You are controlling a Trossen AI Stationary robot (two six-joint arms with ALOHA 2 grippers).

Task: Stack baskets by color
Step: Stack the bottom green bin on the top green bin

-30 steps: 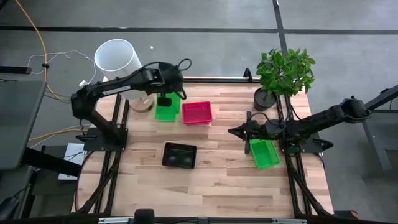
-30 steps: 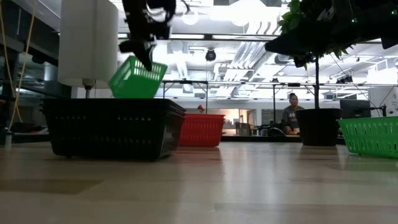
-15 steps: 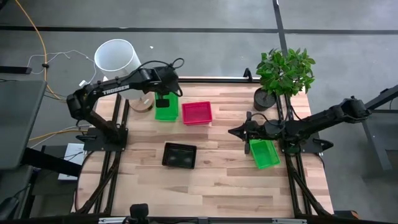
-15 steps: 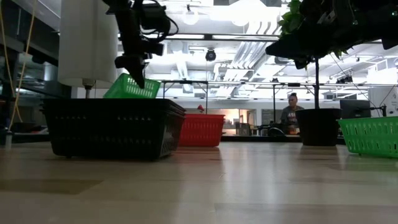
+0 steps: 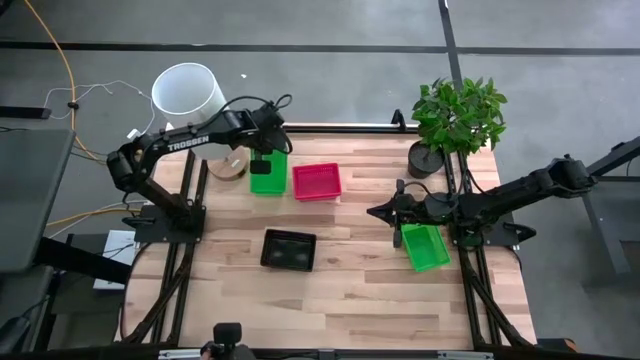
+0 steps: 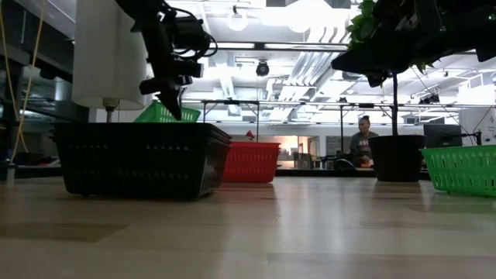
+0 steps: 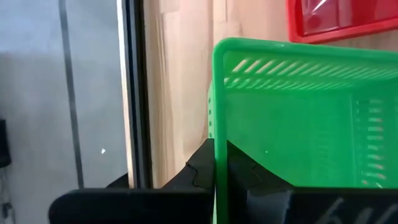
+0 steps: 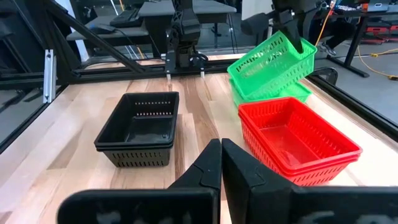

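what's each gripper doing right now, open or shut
left gripper: shut on the rim of a green basket, held tilted above another green basket.
right gripper: shut, empty.

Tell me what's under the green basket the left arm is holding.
The left pincer, shut on the tilted green basket, holds it over another green basket resting on the table beside the red baskets. Most of that lower basket's inside is covered.
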